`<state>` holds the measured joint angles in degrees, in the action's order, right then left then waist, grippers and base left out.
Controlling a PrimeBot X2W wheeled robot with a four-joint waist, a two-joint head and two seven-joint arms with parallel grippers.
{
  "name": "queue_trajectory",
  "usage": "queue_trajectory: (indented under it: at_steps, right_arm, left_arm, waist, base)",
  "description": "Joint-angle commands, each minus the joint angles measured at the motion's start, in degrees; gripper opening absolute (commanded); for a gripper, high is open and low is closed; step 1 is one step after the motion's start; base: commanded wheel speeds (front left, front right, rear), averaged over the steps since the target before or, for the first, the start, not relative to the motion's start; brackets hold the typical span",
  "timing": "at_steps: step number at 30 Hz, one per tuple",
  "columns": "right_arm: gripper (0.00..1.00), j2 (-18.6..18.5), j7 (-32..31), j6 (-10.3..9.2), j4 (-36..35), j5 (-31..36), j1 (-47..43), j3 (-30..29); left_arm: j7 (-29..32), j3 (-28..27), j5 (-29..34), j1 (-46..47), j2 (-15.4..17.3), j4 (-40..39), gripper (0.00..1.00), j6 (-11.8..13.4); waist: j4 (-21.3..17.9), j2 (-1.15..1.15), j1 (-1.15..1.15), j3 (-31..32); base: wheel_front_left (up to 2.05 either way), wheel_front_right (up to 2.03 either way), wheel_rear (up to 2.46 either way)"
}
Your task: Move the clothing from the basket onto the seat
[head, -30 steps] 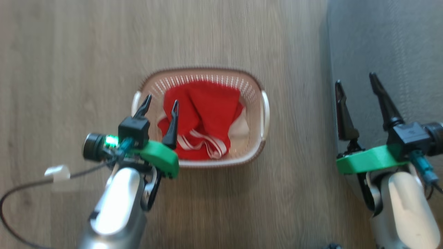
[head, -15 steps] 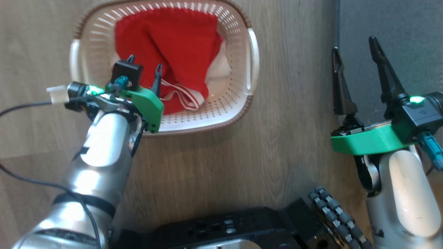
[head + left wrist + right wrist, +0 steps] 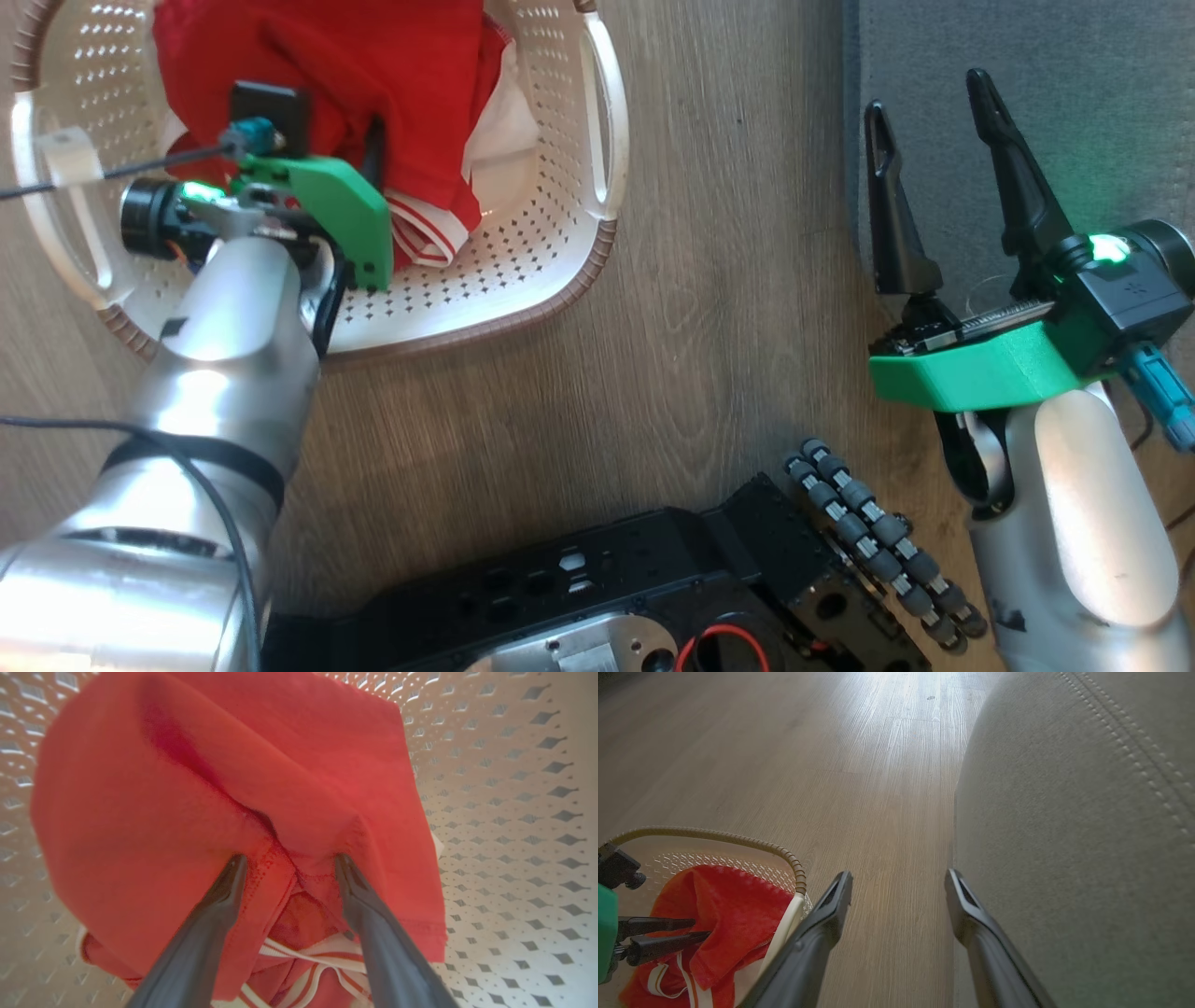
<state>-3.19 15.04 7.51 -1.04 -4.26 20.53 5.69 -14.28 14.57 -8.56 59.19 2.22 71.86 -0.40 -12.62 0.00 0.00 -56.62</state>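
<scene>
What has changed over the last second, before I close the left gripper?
The head camera tipped down, so the whole picture shifted. The left gripper went down into the basket and now has its tips against the clothing, jaws open, nothing gripped yet. The right gripper stayed open and empty by the seat. The clothing is still in the basket.

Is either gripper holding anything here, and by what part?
Nothing is held. The left gripper stands open, fingertips against the clothing astride a hemmed fold; the right gripper is open and empty.
</scene>
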Motion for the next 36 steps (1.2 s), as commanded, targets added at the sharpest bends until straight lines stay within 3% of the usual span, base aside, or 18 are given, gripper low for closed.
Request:
queue_trajectory:
  at_steps: [1, 7, 17, 25, 36]
  right_arm:
    - [1.0, 0.3, 0.0, -0.02, -1.7, -0.5, -2.3, 1.3]
    - [1.0, 0.3, 0.0, -0.02, -2.0, -0.7, -2.6, 2.0]
    - [1.0, 0.3, 0.0, -0.02, -2.1, -0.8, -2.7, 2.7]
    - [1.0, 0.3, 0.0, -0.02, -2.0, -0.9, -2.7, 3.1]
    - [1.0, 0.3, 0.0, -0.02, -2.1, -0.7, -3.0, 3.7]
  left_arm:
    - [-0.5, -1.5, -0.9, -0.6, 0.9, 0.1, 1.0, -0.3]
    - [2.0, -3.5, -4.4, 2.9, 0.8, 1.3, 1.0, -0.3]
    - [3.4, 0.1, -0.8, 6.2, 3.3, 2.0, 1.0, 5.9]
    - [9.6, 6.5, 4.8, 5.1, 6.3, 2.1, 1.0, 8.3]
    - [15.6, 8.8, 5.5, 4.2, 7.2, 2.1, 1.0, 7.3]
  waist:
    - [-0.3, 0.0, 0.0, -0.4]
    - [-0.7, 0.0, 0.0, -1.4]
    - [-0.9, 0.0, 0.0, -2.5]
    - [-0.7, 0.0, 0.0, -3.1]
    - [-0.6, 0.0, 0.0, -3.7]
  base:
    - [0.0, 0.0, 0.0]
    - [0.0, 0.0, 0.0]
    - [0.0, 0.0, 0.0]
    - [0.0, 0.0, 0.0]
    - [0.0, 0.0, 0.0]
